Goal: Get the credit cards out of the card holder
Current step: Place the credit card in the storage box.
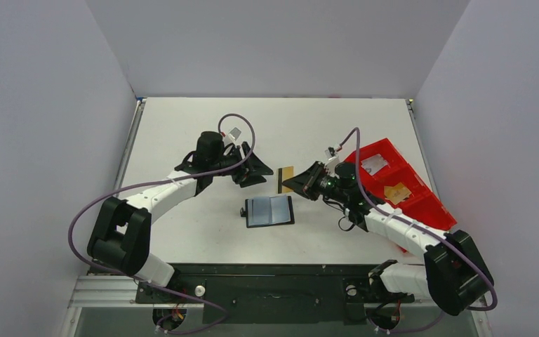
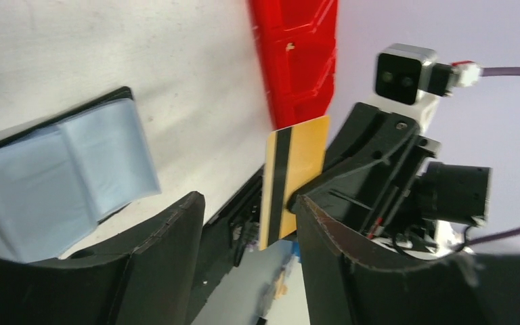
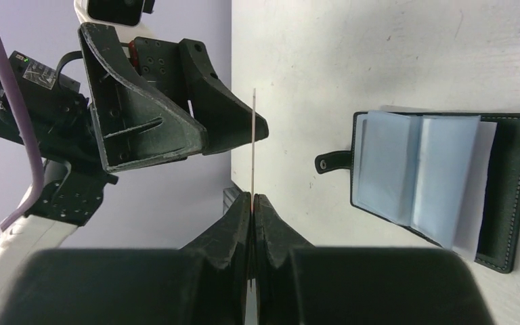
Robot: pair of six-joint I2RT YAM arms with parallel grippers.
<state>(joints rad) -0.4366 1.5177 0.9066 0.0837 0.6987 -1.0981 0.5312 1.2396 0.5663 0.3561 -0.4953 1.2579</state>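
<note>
Two end effectors meet above the bench (image 1: 182,126), tips facing each other. The right end effector (image 3: 252,200) is closed on a gold card (image 3: 253,142) with a black stripe. Its fingers pinch one end, and the rest of the card sticks out past the tips toward the left end effector (image 2: 249,202). The card is edge-on in the right wrist view and off the bench.

The left end effector is open with its fingers spread wide. The card's free end sits in the gap between them, close to one finger. Contact with that finger cannot be told, and the other finger is clear of the card.

The card holder (image 1: 269,210) lies flat on the bench, unfolded, blue-grey sleeves up and the black tab sticking out from one side edge. It sits below the meeting point of the two end effectors, on the side toward the arm bases and apart from both. Neither end effector touches it. Whether its sleeves have more cards inside cannot be told.

A red tray (image 1: 431,207) sits on the bench behind the right end effector, alongside that arm. A pale flat item (image 1: 375,164) is in one compartment and a tan item (image 1: 397,192) in the next; both are too small to identify.
</note>
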